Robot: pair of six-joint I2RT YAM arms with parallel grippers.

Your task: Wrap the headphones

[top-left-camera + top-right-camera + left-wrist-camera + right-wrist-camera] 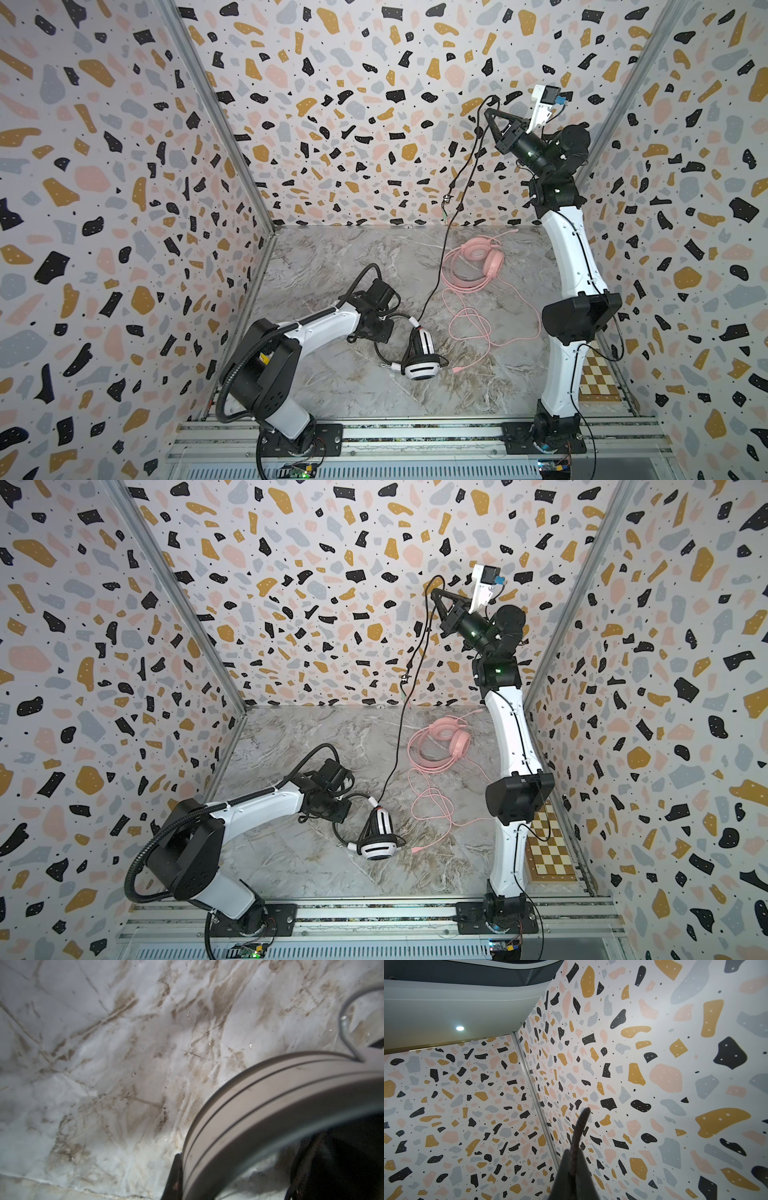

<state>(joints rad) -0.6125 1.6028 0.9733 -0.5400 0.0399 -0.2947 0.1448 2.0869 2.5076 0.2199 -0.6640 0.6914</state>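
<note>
Terrazzo walls [332, 104] box in a marble worktop [332, 266]. The white headset [419, 353] lies near the front middle, right beside the low left hand [385, 329], which is clamped on its band [270, 1105]. The right hand [491, 111], raised high by the back wall, is pinched together on the black cable [579, 1126], which runs down to that headset. The pink headset [482, 251] lies just right of centre, well apart from both hands, its pink cable [469, 328] loose in front.
</note>
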